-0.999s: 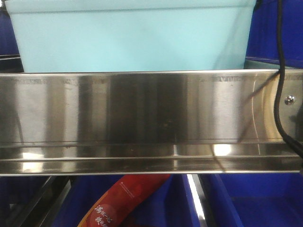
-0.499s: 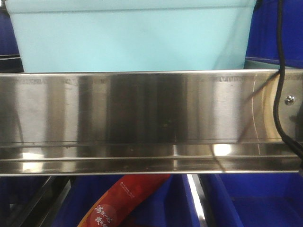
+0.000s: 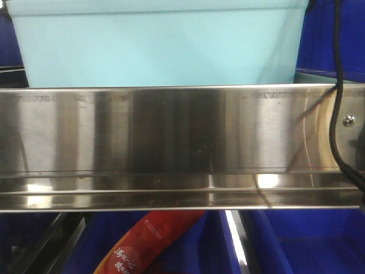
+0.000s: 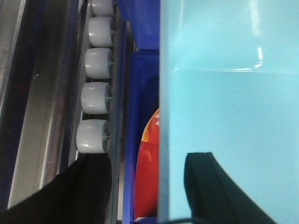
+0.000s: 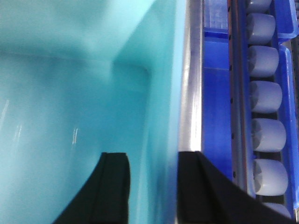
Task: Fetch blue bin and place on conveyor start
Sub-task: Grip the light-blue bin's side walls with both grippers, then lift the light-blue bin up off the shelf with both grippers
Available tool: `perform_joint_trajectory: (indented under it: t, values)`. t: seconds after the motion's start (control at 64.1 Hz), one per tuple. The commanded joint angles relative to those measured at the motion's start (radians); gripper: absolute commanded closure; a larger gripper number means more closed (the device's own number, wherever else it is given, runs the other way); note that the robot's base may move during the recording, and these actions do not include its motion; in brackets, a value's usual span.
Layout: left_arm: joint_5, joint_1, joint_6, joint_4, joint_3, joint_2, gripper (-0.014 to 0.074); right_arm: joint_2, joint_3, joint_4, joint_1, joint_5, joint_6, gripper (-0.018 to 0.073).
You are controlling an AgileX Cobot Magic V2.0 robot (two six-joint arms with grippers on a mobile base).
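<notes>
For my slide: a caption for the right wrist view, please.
Right gripper straddles the blue bin wall beside grey rollers.

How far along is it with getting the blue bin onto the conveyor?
Approach looks done: the left gripper straddles one side wall of the blue bin, the right gripper the opposite wall. In hand: the grasp; I can't confirm a clamp. Remaining: lifting it over the steel rail and carrying it to the conveyor, not in view.

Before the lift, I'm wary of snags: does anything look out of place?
Nothing looks spilled or damaged; the bin sits level behind the rail. One oddity: a black cable hangs down across the rail's right end, close to the bin's corner.
</notes>
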Motion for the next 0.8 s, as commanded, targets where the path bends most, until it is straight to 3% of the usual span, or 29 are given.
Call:
perform_joint_trajectory:
  t: [0.0, 0.094, 0.156, 0.421, 0.78]
  values:
    - [-0.001, 0.005, -0.005, -0.012, -0.002, 0.001, 0.0429, -0.012, -0.008, -0.011, -0.005, 0.004, -0.009, 0.0524]
    - [-0.001, 0.005, -0.005, -0.012, -0.002, 0.001, 0.0581, -0.012, -0.008, -0.011, -0.005, 0.006, -0.009, 0.0718]
    - [-0.001, 0.005, -0.005, -0.011, -0.002, 0.001, 0.0706, -0.012, -0.008, -0.011, -0.005, 0.006, -0.007, 0.0724]
    - [0.029, 0.003, -0.013, -0.009, -0.002, -0.033, 0.0708, -0.05, -0.012, -0.071, 0.008, 0.019, 0.058, 0.0724]
    - [0.007, -0.028, -0.064, 0.042, -0.002, -0.215, 0.0708, -0.199, -0.012, -0.189, 0.093, 0.017, 0.135, 0.0724]
